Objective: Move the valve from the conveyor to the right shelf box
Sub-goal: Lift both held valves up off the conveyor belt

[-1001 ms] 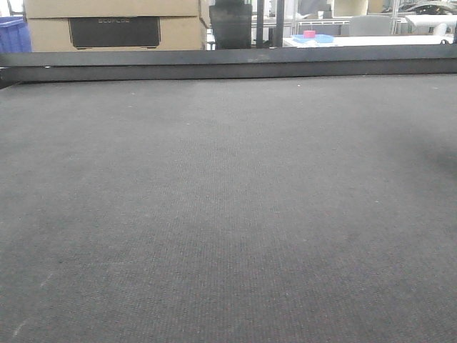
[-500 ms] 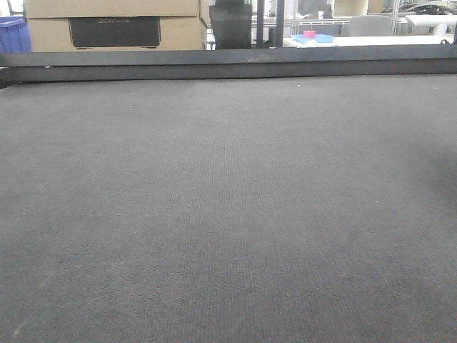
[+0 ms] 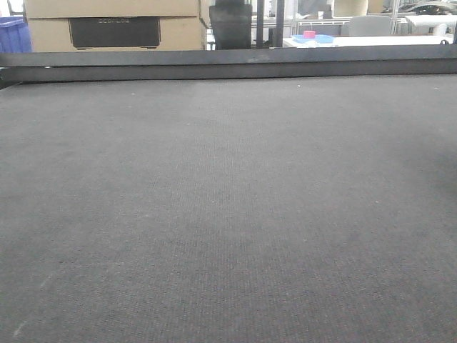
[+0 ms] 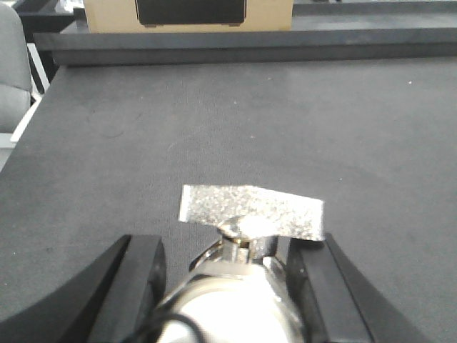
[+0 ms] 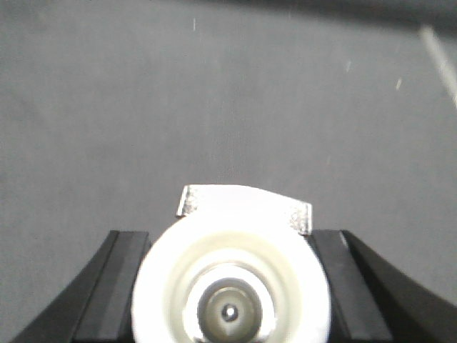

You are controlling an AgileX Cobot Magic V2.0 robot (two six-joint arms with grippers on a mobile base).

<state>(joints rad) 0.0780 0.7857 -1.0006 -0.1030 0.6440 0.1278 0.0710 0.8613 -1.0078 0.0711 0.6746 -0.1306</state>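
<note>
The conveyor [image 3: 228, 200] is a wide dark grey woven belt with a black rail [image 3: 228, 64] along its far edge; in the front view nothing lies on it and no gripper shows. In the left wrist view my left gripper [image 4: 232, 246] is shut on a shiny metal valve [image 4: 235, 300] with a flat silver handle [image 4: 250, 211], held over the belt [image 4: 214, 121]. In the right wrist view my right gripper [image 5: 232, 239] is shut on a valve [image 5: 232, 286] whose round white end faces the camera, its silver handle [image 5: 246, 200] behind it, above the belt [image 5: 214, 93]. The shelf box is out of view.
Beyond the rail stand a cardboard box [image 3: 114, 25], a blue bin [image 3: 14, 34], a black bin [image 3: 230, 25] and a white table with a blue tray [image 3: 314, 38]. The left wrist view shows the belt's left edge and a grey object [image 4: 13, 64] beside it.
</note>
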